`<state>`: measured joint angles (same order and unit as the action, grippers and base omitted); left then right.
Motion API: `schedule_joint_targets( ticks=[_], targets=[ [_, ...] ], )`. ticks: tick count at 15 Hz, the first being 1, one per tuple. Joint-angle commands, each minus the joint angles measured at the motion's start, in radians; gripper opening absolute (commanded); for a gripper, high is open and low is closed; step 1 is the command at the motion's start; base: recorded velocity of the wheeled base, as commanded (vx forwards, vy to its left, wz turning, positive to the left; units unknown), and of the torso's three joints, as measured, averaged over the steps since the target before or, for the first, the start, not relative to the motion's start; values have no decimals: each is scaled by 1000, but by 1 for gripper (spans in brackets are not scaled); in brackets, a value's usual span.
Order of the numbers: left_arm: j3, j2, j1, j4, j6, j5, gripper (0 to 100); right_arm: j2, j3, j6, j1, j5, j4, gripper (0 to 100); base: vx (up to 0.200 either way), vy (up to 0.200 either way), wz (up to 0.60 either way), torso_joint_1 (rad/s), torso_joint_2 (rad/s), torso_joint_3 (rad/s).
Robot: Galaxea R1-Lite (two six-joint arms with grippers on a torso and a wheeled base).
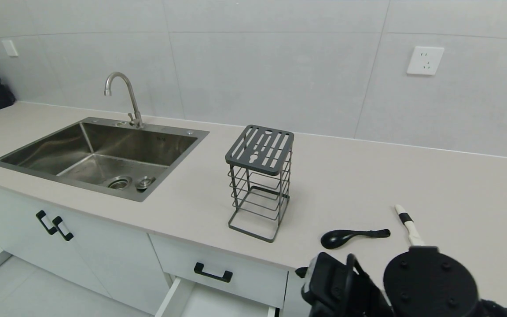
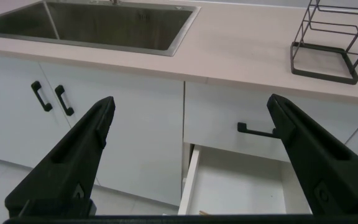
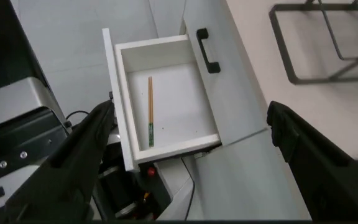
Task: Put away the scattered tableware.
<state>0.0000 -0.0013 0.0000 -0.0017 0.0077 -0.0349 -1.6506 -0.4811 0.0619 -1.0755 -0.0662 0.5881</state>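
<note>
In the head view, a black spoon [image 1: 352,237] and a white-handled utensil [image 1: 407,224] are seen lying close together on the counter [image 1: 368,185], to the right of the wire rack [image 1: 260,180]. In the left wrist view, the left gripper [image 2: 191,102] is held spread wide and empty, facing the open drawer [image 2: 190,177]. In the right wrist view, the right gripper [image 3: 191,109] is likewise spread and empty over the drawer, in which a pair of chopsticks [image 3: 150,112] is laid, well apart from its fingers.

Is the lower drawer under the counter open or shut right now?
Open. The drawer is pulled out from under the counter, its inside exposed, with chopsticks lying on its floor.
</note>
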Motion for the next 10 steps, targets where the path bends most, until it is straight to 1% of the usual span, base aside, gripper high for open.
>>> schedule_joint_targets(
  ticks=[1,3,6,7,8,9,10],
  targets=[
    [0,1,0,0,0,0,100,135,114,7,106,51,-1,100,0,0,0,0,0,0],
    [0,1,0,-1,0,0,100,176,176,38,203,62,-5,100,0,0,0,0,0,0],
    [0,1,0,0,0,0,100,189,202,38,279,60,-28,100,0,0,0,0,0,0],
    [0,1,0,0,0,0,100,189,194,35,324,66,-28,100,0,0,0,0,0,0],
    [0,1,0,0,0,0,100,187,185,35,421,71,-30,100,0,0,0,0,0,0],
    [0,1,0,0,0,0,100,186,191,35,486,71,-30,100,0,0,0,0,0,0],
    [0,1,0,-1,0,0,100,186,193,35,517,69,-31,100,0,0,0,0,0,0]
  ],
)
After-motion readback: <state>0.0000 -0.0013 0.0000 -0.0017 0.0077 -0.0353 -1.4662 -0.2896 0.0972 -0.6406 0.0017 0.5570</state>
